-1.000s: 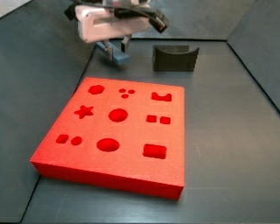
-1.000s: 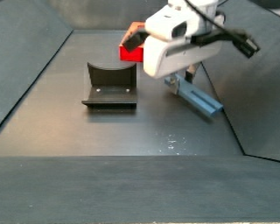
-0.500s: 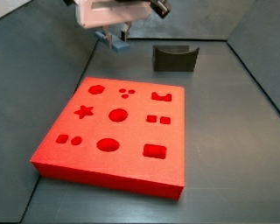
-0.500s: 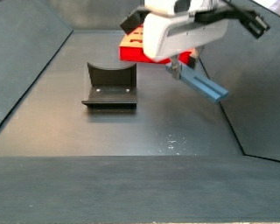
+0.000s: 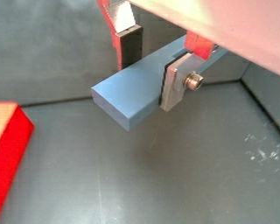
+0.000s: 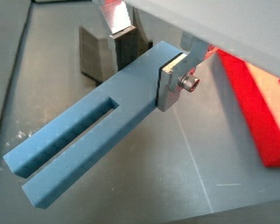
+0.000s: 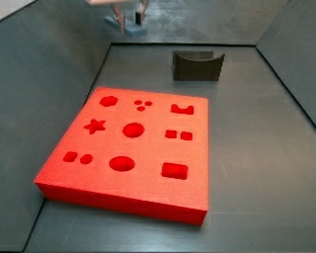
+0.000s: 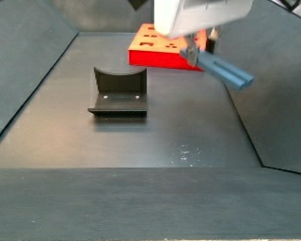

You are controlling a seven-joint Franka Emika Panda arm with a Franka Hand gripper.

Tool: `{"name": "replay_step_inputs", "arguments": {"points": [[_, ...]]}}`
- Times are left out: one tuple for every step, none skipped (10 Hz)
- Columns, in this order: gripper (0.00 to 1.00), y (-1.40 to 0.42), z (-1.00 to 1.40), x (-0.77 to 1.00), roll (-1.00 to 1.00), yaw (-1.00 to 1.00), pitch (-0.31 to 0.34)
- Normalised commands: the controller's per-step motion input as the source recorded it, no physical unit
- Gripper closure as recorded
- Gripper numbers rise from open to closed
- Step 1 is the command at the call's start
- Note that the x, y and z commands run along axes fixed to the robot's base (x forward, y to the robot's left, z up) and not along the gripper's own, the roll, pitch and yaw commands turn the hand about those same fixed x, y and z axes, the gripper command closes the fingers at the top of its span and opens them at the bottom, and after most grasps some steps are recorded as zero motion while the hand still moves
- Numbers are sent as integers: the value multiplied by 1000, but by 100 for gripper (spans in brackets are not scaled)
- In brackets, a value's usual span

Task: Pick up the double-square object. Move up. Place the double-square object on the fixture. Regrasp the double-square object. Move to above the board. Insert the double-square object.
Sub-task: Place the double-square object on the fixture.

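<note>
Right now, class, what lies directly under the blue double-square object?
The tool holds the double-square object in the air. In both wrist views only bare dark floor shows beneath it. The fixture and board sit off to the side. The floor directly behind the bar is covered.

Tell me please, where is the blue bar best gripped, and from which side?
Probably as now: the gripper clamps the blue bar across its two long flat sides near the solid end, fingers coming from above. Those faces are parallel. The other end is slotted into two prongs, which give less surface to hold.
</note>
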Motion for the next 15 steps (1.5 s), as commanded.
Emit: {"name": "replay_step_inputs", "arguments": {"points": [[100, 10, 994, -25, 71, -9, 37], [100, 10, 781, -20, 79, -1, 50], [100, 10, 569, -7, 87, 4, 61], [100, 10, 410, -2, 89, 10, 71], [100, 10, 251, 3, 92, 15, 79], [100, 105, 106, 1000, -34, -1000, -106], [100, 100, 63, 1000, -47, -1000, -104], [100, 98, 53, 1000, -63, -1000, -104], [100, 90, 46, 1000, -76, -1000, -99], [100, 86, 39, 1000, -91, -1000, -96], [100, 81, 27, 1000, -108, -1000, -93], [100, 75, 16, 1000, -139, -1000, -91], [100, 70, 8, 1000, -174, -1000, -91], [100, 67, 1, 1000, -202, -925, -84], [100, 67, -9, 1000, -180, -604, -55]]}}
